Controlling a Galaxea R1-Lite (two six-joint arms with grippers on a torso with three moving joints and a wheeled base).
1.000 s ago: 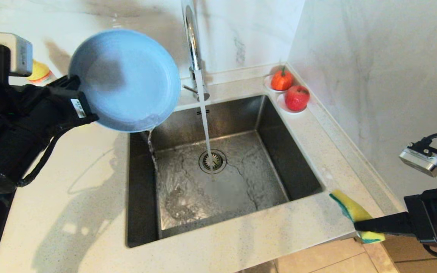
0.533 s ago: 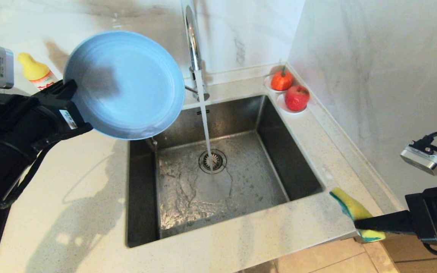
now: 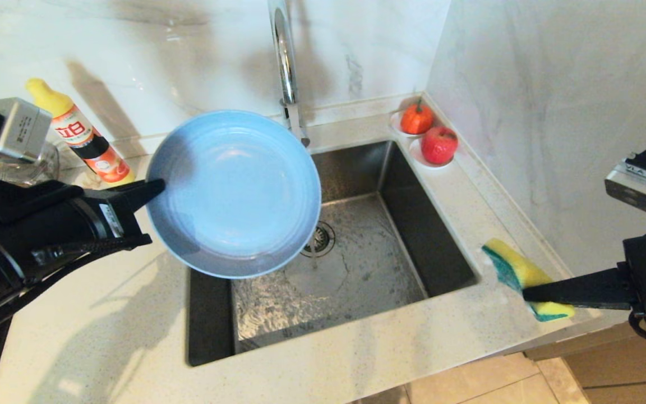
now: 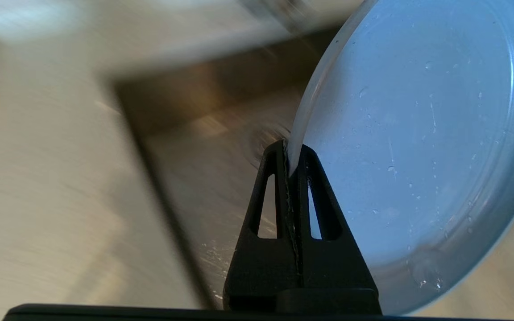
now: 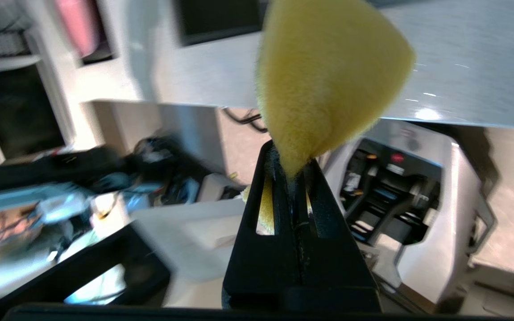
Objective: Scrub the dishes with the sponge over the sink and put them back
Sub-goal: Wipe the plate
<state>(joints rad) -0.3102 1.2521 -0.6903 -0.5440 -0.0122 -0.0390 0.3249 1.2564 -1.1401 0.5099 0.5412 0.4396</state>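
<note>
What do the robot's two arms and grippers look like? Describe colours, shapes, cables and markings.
Both arms are matte black. The left gripper ends in tapered black jaws, each a wedge with a triangular cut-out; a white label with dark print sits near its wrist, black cables run below it, and a grey boxy camera rides above. The right gripper has the same black tapered shape, a silver-grey camera above and a looping black cable.

Head view high above the sink [image 3: 356, 269]; wrist views close behind fingers [image 4: 290, 154].
</note>
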